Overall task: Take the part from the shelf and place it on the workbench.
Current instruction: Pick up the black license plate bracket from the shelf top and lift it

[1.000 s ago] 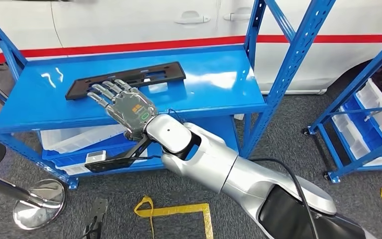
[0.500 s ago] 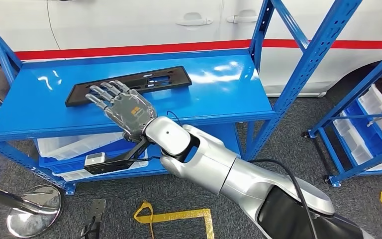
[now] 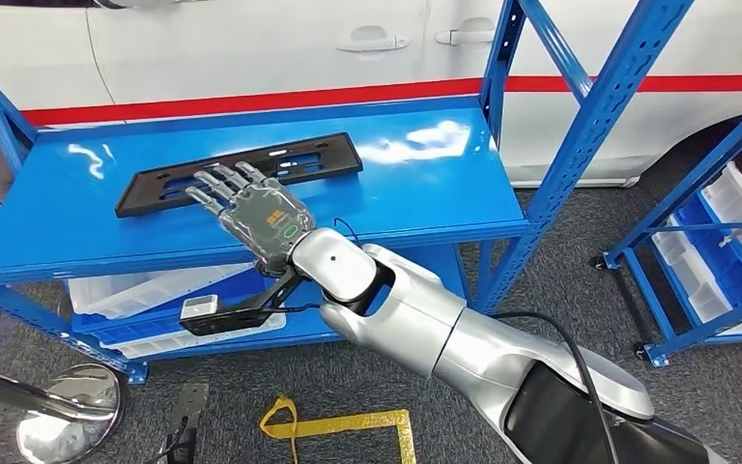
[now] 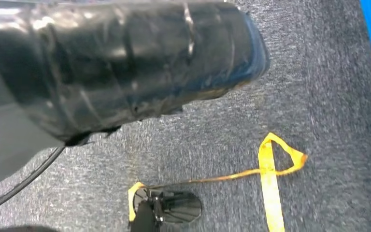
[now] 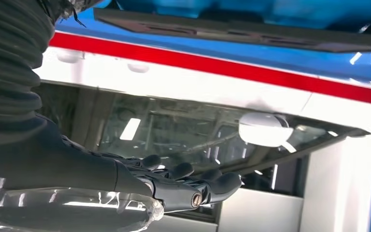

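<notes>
The flat black part [image 3: 240, 172] is lying on the blue shelf [image 3: 425, 193], its long side running across the upper deck, and the right wrist view is catching it edge-on [image 5: 232, 34] with a white car's red stripe [image 5: 212, 65] behind, which the head view is showing beyond the shelf [image 3: 251, 97]. The left wrist view is looking down at grey carpet and yellow floor tape [image 4: 269, 179]. Compared with a second ago, the right robot hand [image 3: 256, 215] is sitting slightly further right. It is hovering palm-down, fingers [image 3: 214, 186] spread and extended over the part's near edge, gripping nothing; contact cannot be told.
</notes>
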### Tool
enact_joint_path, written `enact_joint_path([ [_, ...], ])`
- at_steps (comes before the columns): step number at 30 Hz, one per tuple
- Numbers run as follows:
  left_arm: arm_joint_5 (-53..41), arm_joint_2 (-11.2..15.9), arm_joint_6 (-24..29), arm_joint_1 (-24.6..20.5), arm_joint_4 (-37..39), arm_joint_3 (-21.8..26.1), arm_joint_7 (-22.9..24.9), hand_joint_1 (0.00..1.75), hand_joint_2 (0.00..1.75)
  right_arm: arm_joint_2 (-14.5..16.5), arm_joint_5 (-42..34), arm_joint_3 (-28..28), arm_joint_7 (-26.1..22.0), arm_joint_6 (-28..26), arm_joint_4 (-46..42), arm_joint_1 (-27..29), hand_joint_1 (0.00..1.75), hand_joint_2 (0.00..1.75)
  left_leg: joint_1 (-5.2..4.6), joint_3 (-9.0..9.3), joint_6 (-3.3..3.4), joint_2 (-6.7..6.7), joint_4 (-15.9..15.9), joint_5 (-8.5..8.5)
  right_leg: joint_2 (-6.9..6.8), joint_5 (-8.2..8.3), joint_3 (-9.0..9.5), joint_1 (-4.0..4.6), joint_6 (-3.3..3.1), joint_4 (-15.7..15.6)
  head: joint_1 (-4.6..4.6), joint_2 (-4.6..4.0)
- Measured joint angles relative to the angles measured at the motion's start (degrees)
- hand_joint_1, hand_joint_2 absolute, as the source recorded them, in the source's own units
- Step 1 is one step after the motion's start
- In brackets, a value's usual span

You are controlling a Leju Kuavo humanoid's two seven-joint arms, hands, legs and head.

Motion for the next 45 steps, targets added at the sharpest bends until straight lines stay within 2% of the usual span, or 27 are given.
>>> enact_joint_path([
  [3, 0.0, -0.1, 0.0, 0.1, 0.0, 0.0, 0.0, 0.0, 0.0, 0.0, 0.0, 0.0, 0.0, 0.1, 0.0, 0.2, 0.0, 1.75, 0.19, -5.02, -0.64, 0.03, 10.1, -4.43, -0.12, -0.11, 0.32, -0.02, -0.44, -0.2, -0.05, 0.0],
  [4, 0.0, -0.1, 0.0, 0.1, 0.0, 0.0, 0.1, 0.0, 0.0, 0.0, 0.1, 0.0, 0.0, 0.2, 0.1, 0.3, 0.0, 1.75, 0.24, -6.46, -0.79, 0.03, 12.5, -4.9, -0.1, -0.22, 0.33, 0.04, -0.52, -0.1, -0.04, 0.0],
  [5, 0.0, -0.1, 0.1, 0.2, 0.0, 0.0, 0.1, 0.0, 0.0, 0.0, 0.1, 0.0, 0.0, 0.3, 0.1, 0.4, 0.0, 1.75, 0.26, -6.96, -0.88, 0.03, 13.0, -4.31, -0.06, -0.34, 0.34, 0.07, -0.55, 0.0, -0.04, 0.0],
  [6, 0.0, -0.1, 0.1, 0.2, 0.0, 0.0, 0.2, 0.0, 0.0, 0.0, 0.2, 0.0, 0.0, 0.3, 0.2, 0.4, 0.0, 1.75, 0.26, -6.33, -0.89, 0.03, 11.2, -2.72, 0.0, -0.53, 0.38, 0.05, -0.53, 0.2, -0.05, 0.0],
  [7, 0.0, 0.0, 0.1, 0.2, 0.0, 0.0, 0.2, 0.0, 0.0, 0.0, 0.2, 0.0, 0.0, 0.3, 0.2, 0.5, 0.0, 1.75, 0.26, -4.79, -0.83, 0.04, 7.7, -0.55, 0.06, -0.79, 0.44, 0.02, -0.44, 0.5, -0.05, 0.0],
  [9, -0.1, -0.1, 0.1, 0.1, 0.0, 0.0, 0.2, 0.0, 0.0, 0.0, 0.6, 0.0, 0.0, 0.2, 0.2, 0.5, 0.0, 1.75, 0.11, -1.5, -0.49, 0.0, 0.9, 1.97, 0.14, -1.35, 0.39, 0.12, -0.07, 1.0, -0.04, 0.0],
  [10, -0.1, -0.1, 0.1, 0.1, 0.0, 0.0, 0.2, 0.0, 0.0, 0.0, 0.8, 0.0, 0.0, 0.2, 0.2, 0.5, 0.0, 1.75, -0.02, -0.61, -0.24, -0.04, -1.0, 2.26, 0.15, -1.5, 0.3, 0.2, 0.16, 1.1, -0.02, 0.0],
  [14, -0.1, -0.1, 0.1, 0.1, 0.0, 0.0, 0.3, 0.0, 0.0, 0.0, 0.9, 0.0, 0.0, 0.2, 0.3, 0.6, 0.0, 1.75, -0.02, 0.1, 0.89, -0.07, -2.2, 2.04, 0.1, -2.13, 0.04, 0.25, 1.11, 1.5, 0.01, 0.0],
  [16, -0.2, -0.1, 0.1, 0.0, 0.0, 0.0, 0.3, 0.0, 0.0, 0.0, 0.8, 0.0, -0.1, 0.2, 0.3, 0.6, 0.0, 1.75, 0.21, 0.7, 1.54, 0.0, -2.6, 2.0, -0.01, -4.2, -1.74, 0.13, 1.67, 5.4, 0.12, 0.0],
  [18, -0.3, -0.1, 0.1, -0.2, 0.0, 0.0, 0.3, 0.0, 0.0, 0.0, 0.6, 0.0, -0.5, 0.2, 0.5, 0.9, 0.0, 1.75, 0.15, 1.04, 1.98, 0.04, -2.7, 1.74, -0.07, -6.97, -5.69, -0.17, 2.05, 13.0, 0.19, 0.0],
  [19, -0.4, -0.1, 0.1, -0.2, 0.0, 0.0, 0.4, 0.0, 0.0, 0.0, 0.4, 0.0, -0.8, 0.2, 0.6, 1.2, 0.0, 1.75, 0.14, 1.18, 2.05, 0.03, -2.7, 1.6, -0.08, -7.6, -7.55, -0.35, 2.19, 16.0, 0.19, 0.0],
  [20, -0.4, -0.1, 0.1, -0.2, 0.0, 0.0, 0.4, 0.0, 0.0, 0.0, 0.3, 0.0, -1.1, 0.2, 0.8, 1.5, 0.0, 1.75, 0.15, 1.33, 2.06, -0.01, -2.6, 1.45, -0.1, -7.21, -8.54, -0.51, 2.29, 17.1, 0.2, 0.0],
  [21, -0.5, -0.1, 0.1, -0.2, 0.0, 0.0, 0.5, 0.0, 0.0, 0.1, 0.2, 0.0, -1.3, 0.2, 0.9, 1.7, 0.0, 1.75, 0.18, 1.53, 1.98, -0.06, -2.6, 1.26, -0.12, -5.78, -8.41, -0.66, 2.34, 16.0, 0.2, 0.0],
  [23, -0.6, -0.2, 0.1, -0.2, 0.0, 0.0, 0.6, 0.0, 0.0, 0.3, -0.1, 0.0, -1.7, 0.2, 1.3, 1.9, 0.0, 1.75, 0.28, 1.98, 1.6, -0.16, -2.4, 0.73, -0.16, -1.6, -5.58, -0.88, 2.26, 9.0, 0.21, 0.0],
  [25, -0.7, -0.2, 0.1, -0.4, 0.0, 0.0, 0.6, 0.0, 0.0, 0.8, -0.5, 0.0, -2.3, 0.2, 1.7, 2.0, 0.0, 1.75, 0.18, 2.08, 0.97, -0.21, -2.1, 0.2, -0.14, 0.28, -2.79, -0.77, 2.0, 3.0, 0.17, 0.0],
  [27, -0.8, -0.2, 0.1, -0.5, 0.0, 0.0, 0.7, 0.0, 0.0, 1.3, -1.1, 0.0, -2.9, 0.2, 2.3, 2.1, 0.0, 1.75, 0.14, 2.09, 0.29, -0.19, -2.2, -0.01, -0.01, -0.07, -2.08, -0.45, 1.55, 1.6, 0.13, 0.0],
  [30, -1.1, -0.2, 0.1, -0.7, 0.0, 0.0, 0.8, 0.0, 0.0, 2.1, -1.8, 0.0, -3.6, 0.2, 3.2, 2.2, 0.0, 1.75, 0.37, 1.91, -0.62, -0.05, -1.1, -0.91, 0.03, -0.27, -1.36, -0.57, 0.48, 1.2, -0.03, 0.0],
  [31, -1.1, -0.3, 0.1, -0.8, 0.0, 0.0, 0.9, 0.0, 0.0, 2.6, -2.1, 0.0, -3.9, 0.2, 3.6, 2.2, 0.0, 1.75, 0.4, 0.85, -0.84, -0.01, 1.1, -1.93, -0.03, -0.39, -0.93, -0.66, 0.11, 1.0, -0.14, 0.0],
  [33, -1.1, -0.4, 0.1, -0.9, 0.0, 0.0, 0.9, 0.0, 0.0, 3.4, -2.5, 0.1, -4.7, 0.2, 4.5, 2.3, 0.0, 1.75, 0.42, -3.18, -1.05, 0.03, 8.4, -4.53, -0.1, -0.86, -0.25, -0.48, -0.5, 0.9, -0.36, 0.0],
  [34, -1.1, -0.5, 0.1, -0.9, 0.0, 0.0, 0.9, 0.0, 0.0, 3.7, -2.7, 0.3, -5.0, 0.2, 5.1, 2.5, 0.0, 1.75, 0.41, -5.36, -1.1, 0.03, 11.8, -5.32, -0.09, -1.12, 0.06, -0.31, -0.68, 0.9, -0.36, 0.0],
  [35, -1.1, -0.5, 0.1, -0.9, 0.0, 0.0, 1.0, 0.0, 0.0, 3.9, -2.8, 0.5, -5.3, 0.2, 5.7, 2.7, 0.0, 1.75, 0.4, -6.83, -1.07, 0.03, 13.6, -5.11, -0.05, -1.43, 0.41, -0.12, -0.78, 1.0, -0.36, 0.0],
  [36, -1.1, -0.5, 0.1, -0.8, 0.0, 0.0, 1.0, 0.0, 0.0, 4.2, -3.0, 0.7, -5.5, 0.2, 6.3, 2.9, 0.0, 1.75, 0.38, -7.24, -0.92, 0.03, 13.1, -3.79, 0.02, -1.77, 0.82, 0.04, -0.82, 1.0, -0.36, 0.0],
  [37, -1.1, -0.5, 0.1, -0.8, 0.0, 0.0, 1.0, 0.0, 0.0, 4.4, -3.1, 0.8, -5.6, 0.2, 6.8, 3.0, 0.0, 1.75, 0.31, -6.54, -0.67, 0.03, 10.5, -1.55, 0.08, -2.16, 1.34, 0.16, -0.81, 1.0, -0.36, 0.0],
  [39, -1.1, -0.5, 0.2, -0.9, 0.0, 0.0, 1.1, 0.0, 0.0, 5.0, -3.2, 1.0, -5.7, 0.2, 7.8, 3.0, 0.0, 1.75, -0.09, -3.46, 0.06, 0.03, 2.8, 2.63, 0.17, -2.99, 2.25, 0.34, -0.61, 0.9, -0.33, 0.0],
  [40, -1.1, -0.5, 0.2, -1.0, 0.0, 0.0, 1.1, 0.0, 0.0, 5.2, -3.2, 1.0, -5.7, 0.2, 8.1, 3.0, 0.0, 1.75, -0.37, -2.15, 0.42, 0.03, 0.0, 3.45, 0.18, -3.31, 2.47, 0.36, -0.41, 0.9, -0.31, 0.0],
  [42, -1.1, -0.5, 0.2, -1.1, 0.0, 0.0, 1.1, 0.0, 0.0, 5.5, -3.2, 1.0, -5.7, 0.2, 8.7, 3.0, 0.0, 1.75, -0.8, -1.04, 0.92, -0.01, -2.1, 3.07, 0.16, -3.54, 2.67, 0.4, 0.09, 0.8, -0.28, 0.0],
  [45, -1.1, -0.5, 0.2, -1.0, 0.0, 0.0, 1.1, 0.0, 0.0, 5.7, -3.2, 1.0, -5.7, 0.2, 9.5, 3.0, 0.0, 1.75, -0.44, 0.17, 1.62, -0.03, -3.2, 2.62, 0.04, -4.15, 2.53, 0.38, 0.86, 2.0, -0.22, 0.0],
])
